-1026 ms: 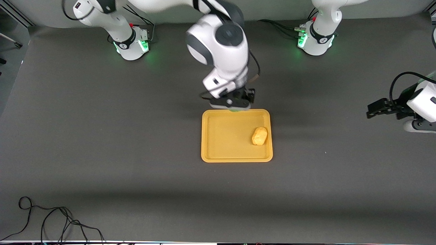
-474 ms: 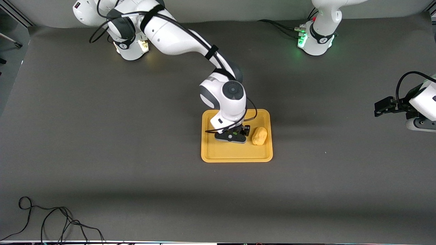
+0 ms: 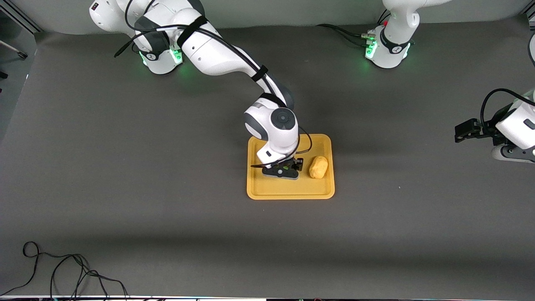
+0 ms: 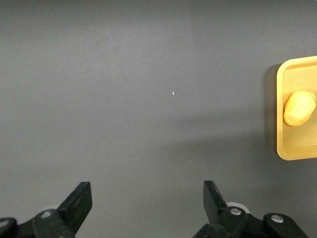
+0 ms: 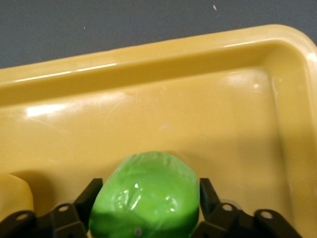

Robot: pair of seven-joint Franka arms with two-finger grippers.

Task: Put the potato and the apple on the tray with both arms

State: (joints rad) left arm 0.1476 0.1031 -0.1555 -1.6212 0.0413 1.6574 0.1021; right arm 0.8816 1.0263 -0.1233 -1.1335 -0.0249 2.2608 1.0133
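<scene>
The yellow-orange tray (image 3: 288, 190) lies mid-table. The potato (image 3: 318, 167) lies in it, toward the left arm's end. My right gripper (image 3: 284, 170) is low in the tray beside the potato, opening around the green apple (image 3: 285, 167), which it mostly hides. In the right wrist view the apple (image 5: 146, 196) sits between the black fingers (image 5: 207, 191), low over the tray floor (image 5: 148, 114), with the potato's edge (image 5: 12, 193) beside it. My left gripper (image 3: 462, 133) is open and empty over bare table at the left arm's end. Its wrist view (image 4: 146, 198) shows the tray's rim (image 4: 285, 148) and the potato (image 4: 299, 108).
The grey table mat (image 3: 167, 209) surrounds the tray. A black cable (image 3: 62, 271) lies at the near edge toward the right arm's end. The two green-lit bases (image 3: 161, 56) stand along the edge farthest from the camera.
My right arm has brought the apple from over the tray's farther rim down into the tray beside the potato. My left gripper has only shifted slightly.
</scene>
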